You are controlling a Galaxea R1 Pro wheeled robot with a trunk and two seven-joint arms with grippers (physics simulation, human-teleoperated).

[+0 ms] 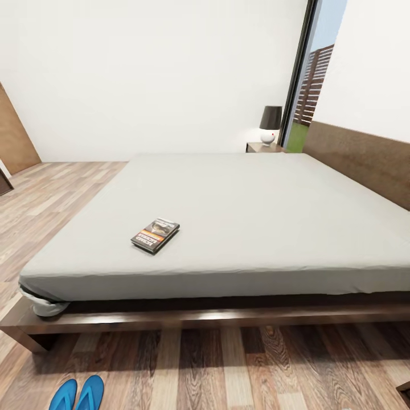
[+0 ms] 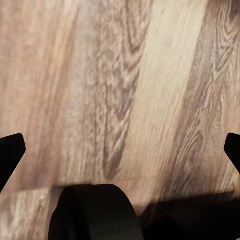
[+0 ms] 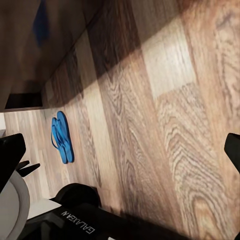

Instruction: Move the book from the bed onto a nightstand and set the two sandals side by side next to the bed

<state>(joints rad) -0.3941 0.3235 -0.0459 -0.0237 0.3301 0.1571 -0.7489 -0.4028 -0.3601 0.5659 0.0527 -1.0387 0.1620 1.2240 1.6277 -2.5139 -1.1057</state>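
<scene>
1. The small dark grey paperback book [image 1: 155,234] lies flat on the plain light-grey mattress of the low dark-brown platform bed [image 1: 256,216], left of centre in the head view and near the bed's front edge.
2. The two bright blue flip-flop sandals [image 1: 80,394] already sit side by side on the wood-plank floor [image 1: 239,370] at lower left, so the book looks like the step in hand.
3. Both wrist views show each gripper's jaws spread wide over bare floor, pinching nothing: left gripper [image 2: 120,150], right gripper [image 3: 120,150].
4. Approach closer, pinch the book by its near edge, and lift it level.
5. Carry it to the dark-brown nightstand [image 1: 263,147] under the black-shaded lamp [image 1: 270,124], upper right.
</scene>
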